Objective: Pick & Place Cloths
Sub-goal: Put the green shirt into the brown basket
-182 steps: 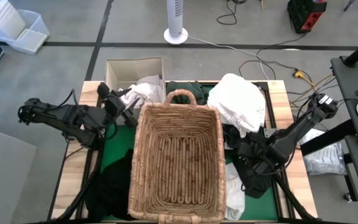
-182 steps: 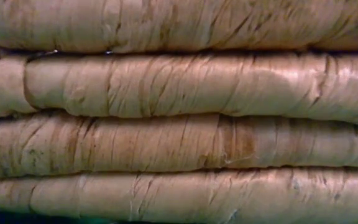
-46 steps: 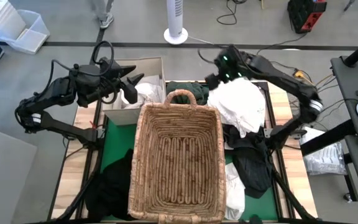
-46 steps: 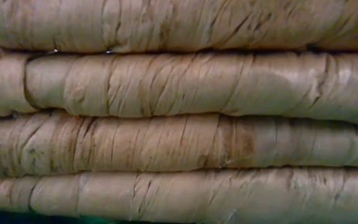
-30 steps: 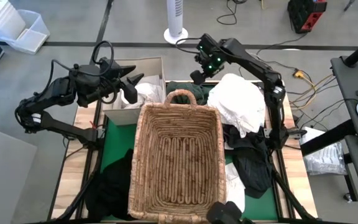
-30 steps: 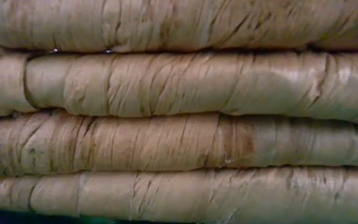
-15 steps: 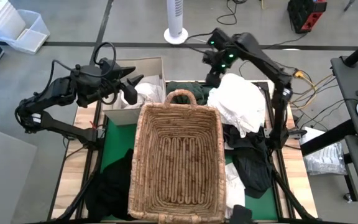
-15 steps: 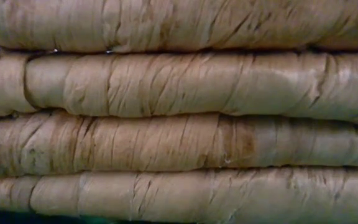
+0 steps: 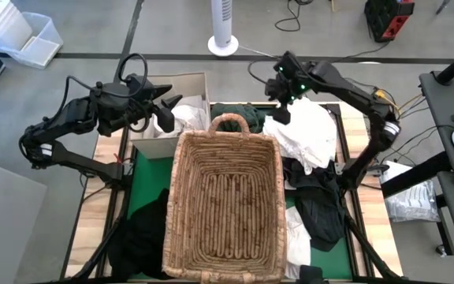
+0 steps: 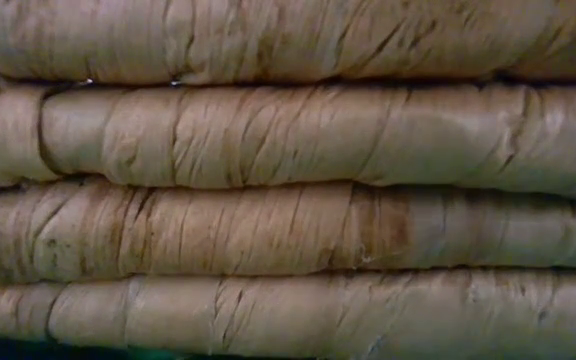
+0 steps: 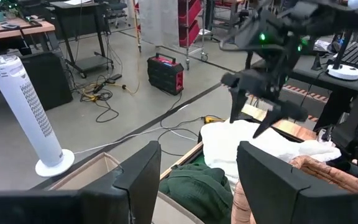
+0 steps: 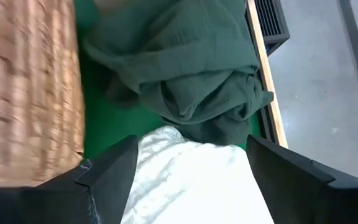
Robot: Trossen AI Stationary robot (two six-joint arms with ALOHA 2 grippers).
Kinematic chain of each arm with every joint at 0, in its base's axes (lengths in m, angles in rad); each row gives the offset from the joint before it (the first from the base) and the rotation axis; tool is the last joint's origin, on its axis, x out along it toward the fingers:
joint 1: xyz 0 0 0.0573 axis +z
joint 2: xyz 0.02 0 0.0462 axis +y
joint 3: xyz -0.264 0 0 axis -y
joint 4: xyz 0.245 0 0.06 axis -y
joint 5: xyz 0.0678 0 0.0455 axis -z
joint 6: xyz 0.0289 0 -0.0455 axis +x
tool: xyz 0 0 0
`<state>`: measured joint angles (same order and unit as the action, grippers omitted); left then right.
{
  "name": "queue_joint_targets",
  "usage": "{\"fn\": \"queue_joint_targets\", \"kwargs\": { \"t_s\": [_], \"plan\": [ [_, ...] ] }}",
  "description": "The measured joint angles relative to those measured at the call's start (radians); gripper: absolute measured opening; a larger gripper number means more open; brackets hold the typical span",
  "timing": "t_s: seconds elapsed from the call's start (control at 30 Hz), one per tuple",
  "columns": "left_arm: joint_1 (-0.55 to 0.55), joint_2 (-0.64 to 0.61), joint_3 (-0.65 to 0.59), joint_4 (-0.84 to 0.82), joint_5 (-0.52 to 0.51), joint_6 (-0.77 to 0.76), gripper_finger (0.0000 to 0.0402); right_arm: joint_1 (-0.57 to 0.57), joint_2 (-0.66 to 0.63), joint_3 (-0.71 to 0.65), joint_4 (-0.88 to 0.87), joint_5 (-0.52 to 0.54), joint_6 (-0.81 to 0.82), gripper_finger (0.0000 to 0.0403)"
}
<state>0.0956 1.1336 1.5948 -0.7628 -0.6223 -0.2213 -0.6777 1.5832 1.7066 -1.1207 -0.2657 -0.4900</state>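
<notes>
A wicker basket (image 9: 223, 205) stands mid-table on the green mat (image 9: 144, 185); its wall (image 10: 288, 180) fills the low view. Cloths lie around it: a big white one (image 9: 306, 130) (image 12: 191, 186) at far right, a dark green one (image 9: 239, 110) (image 12: 197, 68) (image 11: 194, 186) behind the basket handle, a white one (image 9: 184, 117) at far left, black ones (image 9: 321, 205) (image 9: 144, 233) at right and near left. My right gripper (image 9: 280, 106) (image 12: 191, 180) (image 11: 257, 115) hangs open, pointing down, over the big white cloth's far-left edge. My left gripper (image 9: 164, 110) (image 11: 197, 186) is open, raised above the far-left white cloth.
A cardboard box (image 9: 168, 87) sits at the far-left corner under my left gripper. A clear plastic bag (image 9: 412, 197) lies off the table's right edge. A tower fan (image 9: 223, 28) and cables are on the floor beyond the far edge. Another white cloth (image 9: 294, 244) lies by the basket's near-right side.
My right gripper has risen from above the black cloth at right and swung left and toward the table's far edge, ending over the big white cloth's far-left edge. No cloth has moved.
</notes>
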Motion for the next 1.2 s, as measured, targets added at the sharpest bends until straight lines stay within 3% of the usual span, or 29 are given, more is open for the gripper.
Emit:
{"fn": "queue_joint_targets", "kwargs": {
  "t_s": [0.3, 0.57, 0.8, 0.97, 1.2],
  "plan": [
    [0.0, 0.0, 0.0, 0.016, -0.025, -0.009, 0.019, -0.044, -0.155, -0.401, 0.42, -0.004, 0.037, 0.0274],
    [0.0, 0.0, 0.0, 0.023, -0.025, -0.027, 0.019, -0.045, -0.163, -0.624, 0.687, -0.005, 0.064, 0.029],
    [0.0, 0.0, 0.0, 0.024, -0.026, -0.068, 0.019, -0.064, -0.142, -0.724, 0.831, -0.019, 0.087, 0.0309],
    [0.0, 0.0, 0.0, 0.024, -0.026, -0.094, 0.019, -0.115, -0.14, -0.772, 0.908, -0.13, 0.115, 0.0318],
    [0.0, 0.0, 0.0, 0.024, -0.026, -0.104, 0.019, -0.151, -0.139, -0.821, 1.032, -0.206, 0.113, 0.0317]
  ]
}}
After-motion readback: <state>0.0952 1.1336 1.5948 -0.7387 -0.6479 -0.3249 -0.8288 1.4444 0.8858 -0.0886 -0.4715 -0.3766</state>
